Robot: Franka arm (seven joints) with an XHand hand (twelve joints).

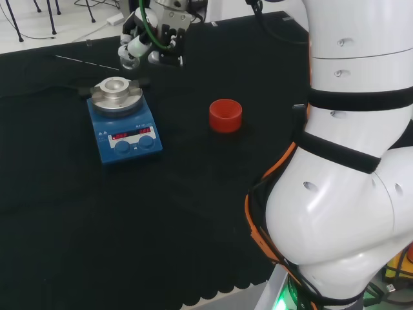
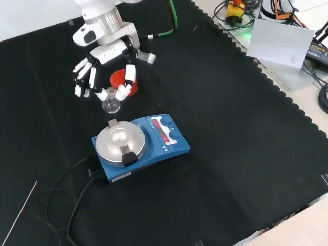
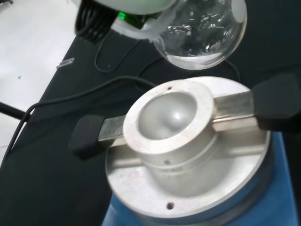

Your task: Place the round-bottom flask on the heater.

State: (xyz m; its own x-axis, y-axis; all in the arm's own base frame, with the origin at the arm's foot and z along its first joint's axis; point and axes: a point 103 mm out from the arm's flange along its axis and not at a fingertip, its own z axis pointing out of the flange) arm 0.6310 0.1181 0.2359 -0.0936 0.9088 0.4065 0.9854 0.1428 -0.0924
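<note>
Round-bottom flask (image 3: 202,35): clear glossy glass, smooth. Heater (image 2: 141,146): brushed matt metal block (image 3: 171,117) with a smooth dished bowl, black matt grips at 3 and 9 o'clock, glossy blue casing. Counter (image 1: 193,194) cloth is matt black; red stand (image 1: 225,115) looks like ribbed matt plastic.

Blue heater (image 2: 141,145) (silver top), red stand (image 1: 225,115), black cloth (image 2: 230,128).

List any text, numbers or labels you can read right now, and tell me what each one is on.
Two red displays on the heater front panel: lit, but the digits are too blurred to read.
White print on the same panel: too small to read.
Pale sticker on the heater's side: too small to read.
The round-bottom flask and the red stand: no markings visible.
</note>
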